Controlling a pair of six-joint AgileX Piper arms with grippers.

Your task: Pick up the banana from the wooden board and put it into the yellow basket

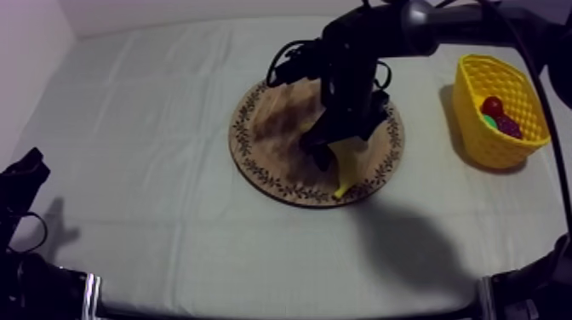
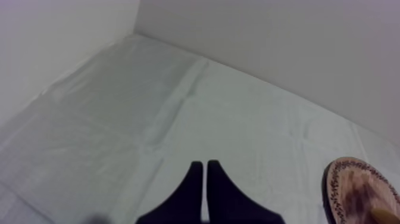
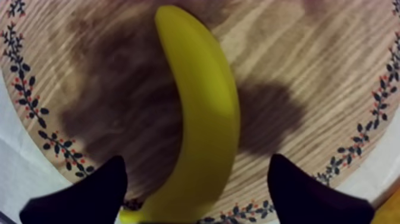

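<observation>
The yellow banana (image 1: 345, 170) lies on the round wooden board (image 1: 272, 128), its tip near the front rim. My right gripper (image 1: 330, 153) hangs low over it. In the right wrist view its two black fingers (image 3: 89, 193) stand wide apart, one on each side of the banana (image 3: 202, 113), so the right gripper (image 3: 196, 184) is open and straddles the fruit without clasping it. The yellow basket (image 1: 477, 136) stands at the right of the table. My left gripper (image 2: 205, 176) is shut on nothing over bare cloth, low at the left (image 1: 21, 183).
In the basket lie a small red fruit (image 1: 492, 105), a green pear (image 1: 489, 122) and dark grapes (image 1: 510, 127). The board's patterned rim (image 2: 333, 184) shows beyond the left gripper. White walls stand at the back and left of the table.
</observation>
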